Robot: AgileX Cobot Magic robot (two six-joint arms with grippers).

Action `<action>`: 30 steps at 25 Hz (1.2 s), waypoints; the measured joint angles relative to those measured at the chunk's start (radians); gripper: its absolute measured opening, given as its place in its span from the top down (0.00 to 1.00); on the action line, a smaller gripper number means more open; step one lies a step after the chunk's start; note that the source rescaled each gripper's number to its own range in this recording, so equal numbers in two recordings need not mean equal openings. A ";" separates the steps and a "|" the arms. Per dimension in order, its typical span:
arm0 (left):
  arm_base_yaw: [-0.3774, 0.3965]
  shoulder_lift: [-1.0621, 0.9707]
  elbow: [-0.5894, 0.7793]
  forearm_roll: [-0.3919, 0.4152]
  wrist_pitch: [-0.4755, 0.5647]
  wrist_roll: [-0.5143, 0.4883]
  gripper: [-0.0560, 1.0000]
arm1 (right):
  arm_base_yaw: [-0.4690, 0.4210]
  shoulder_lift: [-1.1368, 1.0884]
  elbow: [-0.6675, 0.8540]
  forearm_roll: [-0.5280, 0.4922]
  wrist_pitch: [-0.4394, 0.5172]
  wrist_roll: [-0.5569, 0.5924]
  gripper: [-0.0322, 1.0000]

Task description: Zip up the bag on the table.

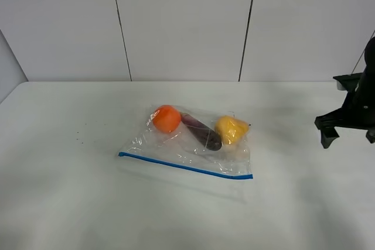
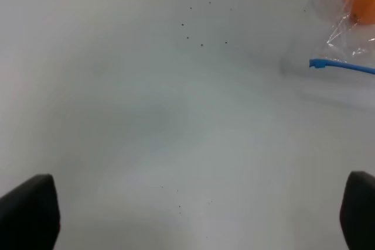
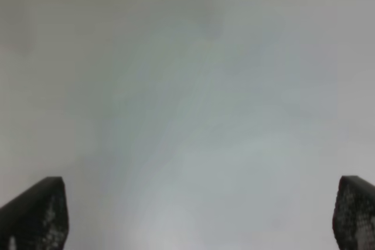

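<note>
I see the bag [image 1: 193, 143] lying flat near the middle of the worktop [image 1: 70, 203], its blue zipper strip [image 1: 185, 165] along the near edge. An orange ball [image 1: 167, 118], a dark purple piece [image 1: 201, 132] and a yellow piece [image 1: 230, 129] show through the plastic. My right pincer [image 1: 347, 132] hovers well off to the right — fingers spread wide, nothing between them. My left pincer [image 2: 193, 215] is likewise released above bare worktop, with the strip's end in its wrist view.
</note>
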State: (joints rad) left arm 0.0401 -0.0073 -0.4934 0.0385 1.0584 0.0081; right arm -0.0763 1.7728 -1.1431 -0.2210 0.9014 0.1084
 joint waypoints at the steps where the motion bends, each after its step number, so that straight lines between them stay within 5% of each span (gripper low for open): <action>1: 0.000 0.000 0.000 0.000 0.000 0.000 0.00 | 0.000 -0.008 0.000 -0.029 0.003 0.034 0.00; 9: 0.000 0.000 0.000 0.000 0.000 -0.001 0.00 | 0.000 -0.035 0.000 -0.101 -0.026 0.169 0.00; 16: 0.000 0.000 0.000 0.000 0.000 -0.001 0.00 | 0.000 -0.035 0.000 -0.027 -0.024 0.075 0.00; 23: 0.000 0.000 0.000 0.000 0.000 -0.001 0.00 | 0.000 -0.035 0.000 0.194 0.022 -0.212 0.00; 30: 0.000 0.000 0.000 0.001 -0.001 -0.001 0.00 | 0.000 -0.100 0.000 0.252 0.019 -0.249 0.00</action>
State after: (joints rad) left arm 0.0401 -0.0073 -0.4934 0.0392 1.0574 0.0075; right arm -0.0763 1.6733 -1.1431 0.0310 0.9204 -0.1407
